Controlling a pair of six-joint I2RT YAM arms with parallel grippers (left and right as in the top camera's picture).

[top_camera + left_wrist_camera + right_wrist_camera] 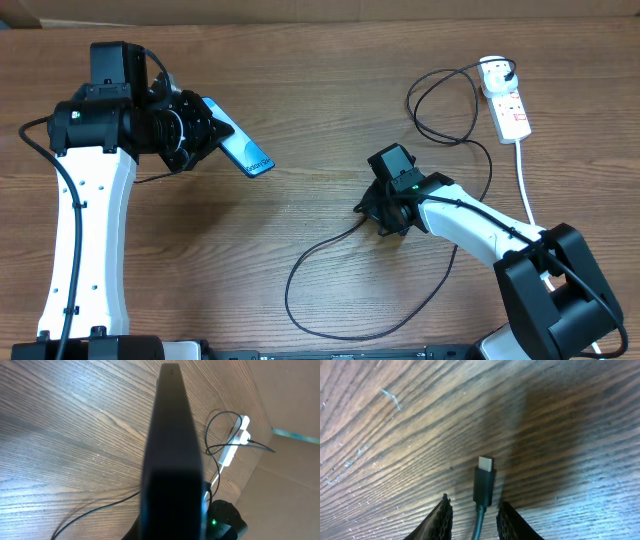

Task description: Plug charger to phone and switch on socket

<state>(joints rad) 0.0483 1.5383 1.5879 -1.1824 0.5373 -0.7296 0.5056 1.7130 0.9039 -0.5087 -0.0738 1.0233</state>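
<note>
Straddling the charger (484, 482) just behind its small black plug tip, the right gripper (475, 505) stands partly open at the middle of the wooden worktop (300, 80). Its two ribbed fingers (442, 520) sit either side of the thin cable with a sliver of wood grain showing on each side, so no pinch can be seen. The plug's metal end points away from the gripper, close over the wood. From there, in the overhead view, the black cable sweeps in a wide loop toward the near edge of the worktop, climbs back past the right arm and curls on to the socket (510, 105). That white power strip lies at the far right, well apart from both arms, with a white plug in its far end and a white cord (525, 190) trailing toward the near edge; how its switches are set is too small to tell. On the left side, the left gripper (215, 135) is clamped tight on one end of the phone (245, 155). The phone's light blue screen tilts upward and its free end points toward the right arm, well short of the plug. Seen from the left wrist, the phone (172, 460) is a dark edge-on slab.
</note>
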